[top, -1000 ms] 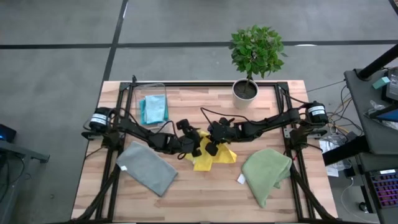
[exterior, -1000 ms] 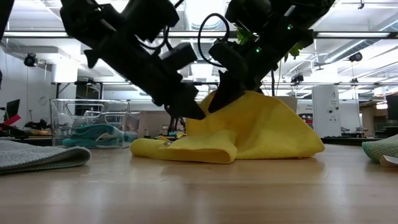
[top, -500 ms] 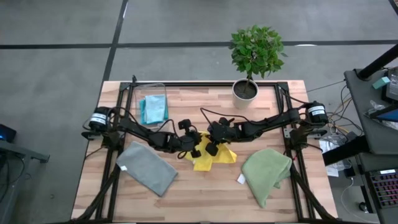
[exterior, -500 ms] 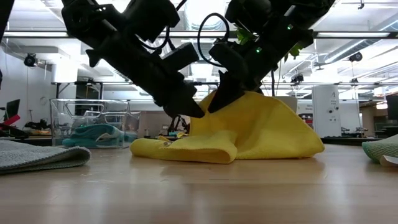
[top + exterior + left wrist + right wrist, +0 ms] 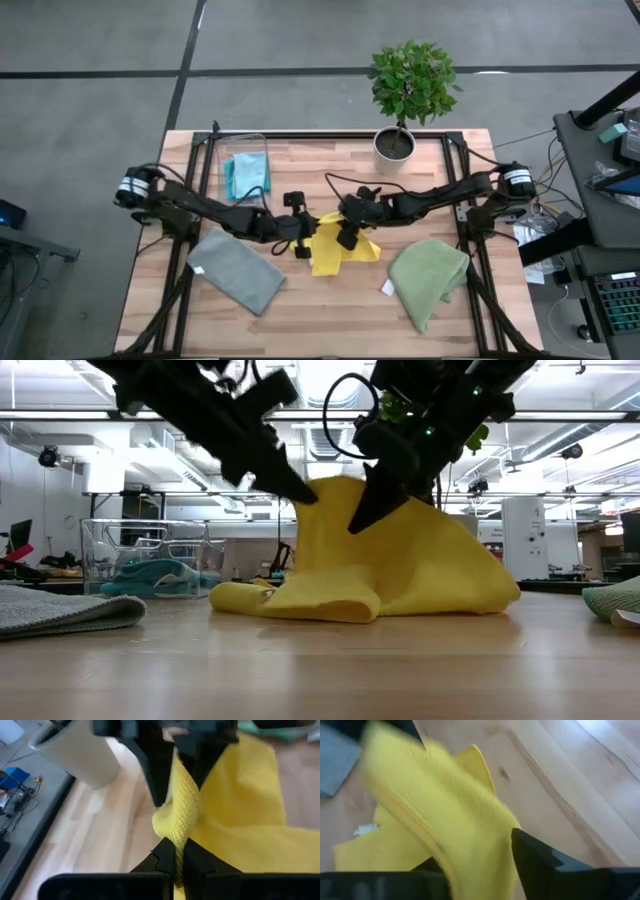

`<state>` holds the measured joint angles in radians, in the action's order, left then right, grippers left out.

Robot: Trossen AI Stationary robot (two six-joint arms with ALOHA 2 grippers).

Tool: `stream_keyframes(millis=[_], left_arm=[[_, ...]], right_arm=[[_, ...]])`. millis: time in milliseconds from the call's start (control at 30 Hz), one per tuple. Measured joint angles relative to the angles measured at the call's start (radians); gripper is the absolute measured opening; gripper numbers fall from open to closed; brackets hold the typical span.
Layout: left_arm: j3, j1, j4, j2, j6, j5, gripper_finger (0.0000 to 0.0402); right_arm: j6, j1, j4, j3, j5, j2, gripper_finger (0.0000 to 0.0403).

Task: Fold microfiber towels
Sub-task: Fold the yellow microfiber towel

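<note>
The yellow microfiber towel [image 5: 338, 252] stands in a peak [image 5: 335, 485] at the table's middle, with its lower edges [image 5: 300, 600] on the wood. My left gripper [image 5: 179, 852] is shut on that peak, coming from the left. My right gripper [image 5: 475, 860] is open on the towel's right, and the cloth passes between its fingers. A grey towel [image 5: 237, 270] lies flat at near left. An olive green towel [image 5: 428, 275] with a white tag [image 5: 387, 288] lies at near right. My left gripper pinches an upright fold [image 5: 177, 827] at the yellow towel's top between its two fingers. The fingers slant down from the table's left. The fold is lifted, and the cloth hangs slack below it onto the table. My right gripper: cloth runs between its open fingers [image 5: 535, 852]; whether they touch it I cannot tell.
A clear bin [image 5: 245, 150] at far left holds teal and light blue cloths [image 5: 247, 176]. A potted plant [image 5: 396, 145] stands at the far edge, right of centre. Bare wood lies along the near edge between the grey and green towels.
My left gripper has risen, taking the yellow towel's top fold with it. The peak stands higher than before, while the lower edges stay on the table. The peak sat at my right gripper's tips before; now it hangs from the left.
</note>
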<state>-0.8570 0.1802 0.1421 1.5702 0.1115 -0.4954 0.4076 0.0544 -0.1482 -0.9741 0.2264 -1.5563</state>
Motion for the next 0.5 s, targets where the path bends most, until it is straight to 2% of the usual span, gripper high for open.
stream_keyframes(millis=[233,500], left_arm=[[0.001,0.001,-0.011,-0.060,0.000,-0.089,0.0000],[0.001,0.001,-0.025,-0.085,-0.025,-0.105,0.0000]], right_arm=[[0.001,0.007,-0.079,0.000,-0.026,0.050,0.0184],[-0.022,0.068,-0.207,0.020,-0.028,0.121,0.0192]])
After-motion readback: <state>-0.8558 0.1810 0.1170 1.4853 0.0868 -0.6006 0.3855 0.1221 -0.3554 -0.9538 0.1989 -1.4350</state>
